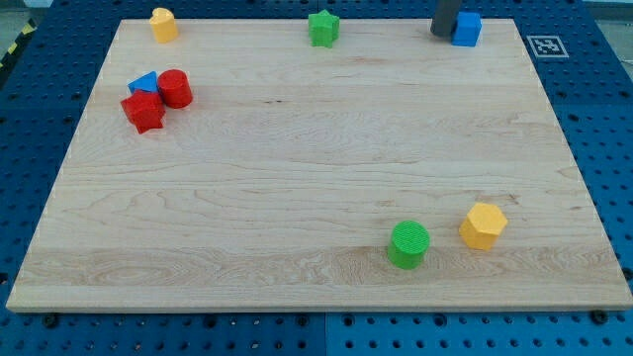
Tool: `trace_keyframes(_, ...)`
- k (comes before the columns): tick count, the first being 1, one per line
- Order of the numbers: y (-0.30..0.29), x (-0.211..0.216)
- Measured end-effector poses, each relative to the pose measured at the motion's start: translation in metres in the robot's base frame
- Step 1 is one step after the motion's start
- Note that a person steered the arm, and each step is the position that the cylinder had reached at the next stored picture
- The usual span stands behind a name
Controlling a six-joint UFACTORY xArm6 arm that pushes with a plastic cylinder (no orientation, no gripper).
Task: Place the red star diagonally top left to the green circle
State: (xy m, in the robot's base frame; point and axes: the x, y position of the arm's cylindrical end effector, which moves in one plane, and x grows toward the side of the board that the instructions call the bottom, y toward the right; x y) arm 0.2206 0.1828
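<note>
The red star lies at the view's left, touching a red cylinder and a blue triangle. The green circle sits near the view's bottom, right of centre. My tip is at the view's top right, right beside a blue cube on its left side. The tip is far from both the red star and the green circle.
A yellow hexagon sits just right of the green circle. A green star is at the top centre. A yellow block is at the top left. The wooden board lies on a blue pegboard.
</note>
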Motion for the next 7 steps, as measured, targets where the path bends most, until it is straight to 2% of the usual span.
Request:
trace_keyframes(3, 0.03, 0.0)
trace_keyframes(4, 0.007, 0.03)
trace_keyframes(5, -0.004, 0.107)
trace_keyframes(6, -0.004, 0.133)
trace_keyframes(7, -0.004, 0.133)
